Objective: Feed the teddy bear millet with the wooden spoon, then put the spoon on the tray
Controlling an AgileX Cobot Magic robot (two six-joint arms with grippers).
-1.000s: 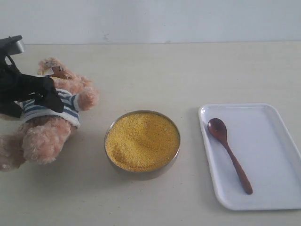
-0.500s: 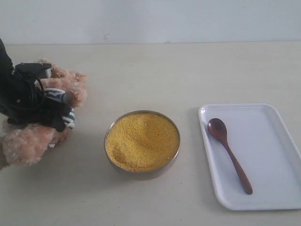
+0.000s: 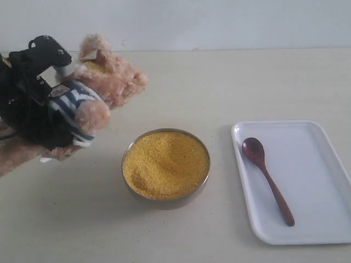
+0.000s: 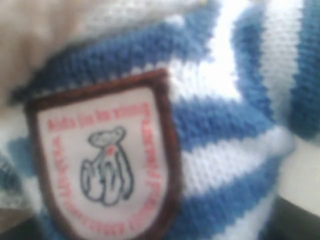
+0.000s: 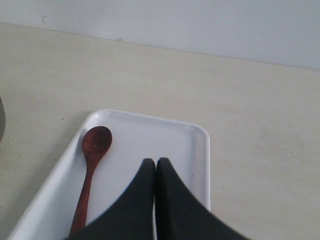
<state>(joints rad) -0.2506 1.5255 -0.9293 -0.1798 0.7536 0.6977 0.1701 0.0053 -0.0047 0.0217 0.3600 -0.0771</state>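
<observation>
Clasping the teddy bear [image 3: 104, 82] round its striped torso, the left gripper [image 3: 52, 118] holds the toy tilted, head uppermost and leaning away from the black wrist housing, one paw hanging over the gripper's outer side. The pads themselves are buried in plush and cannot be made out. In the left wrist view the blue-and-white shirt [image 4: 225, 125] fills the frame, its brown-edged chest badge [image 4: 105, 160] directly before the camera; the badge lettering is blurred.

The millet [image 3: 165, 163], a yellow heap in a round metal bowl [image 3: 164, 204], sits near the left gripper, below and beyond the bear's raised head, on the side towards the tray. Bear and grain are apart.

The wooden spoon [image 3: 267, 176] lies flat in the tray [image 3: 318, 164], well apart from the left gripper. The right gripper [image 5: 155, 167] has its two black fingers pressed together, with nothing between them. Their tips are seen against the tray's [image 5: 165, 140] white floor; they are well above it. The spoon [image 5: 89, 175] lies well below these tips, off to their left, along the tray's long rim, its oval bowl towards the rear wall.

All rests on a pale beige table [image 3: 219, 82], matt and faintly speckled, which meets a plain white wall [image 3: 219, 22] behind. The left arm enters the exterior view from the edge nearest the bear, wrist bent so that the gripper points nearly straight down. The right arm is outside the exterior view.
</observation>
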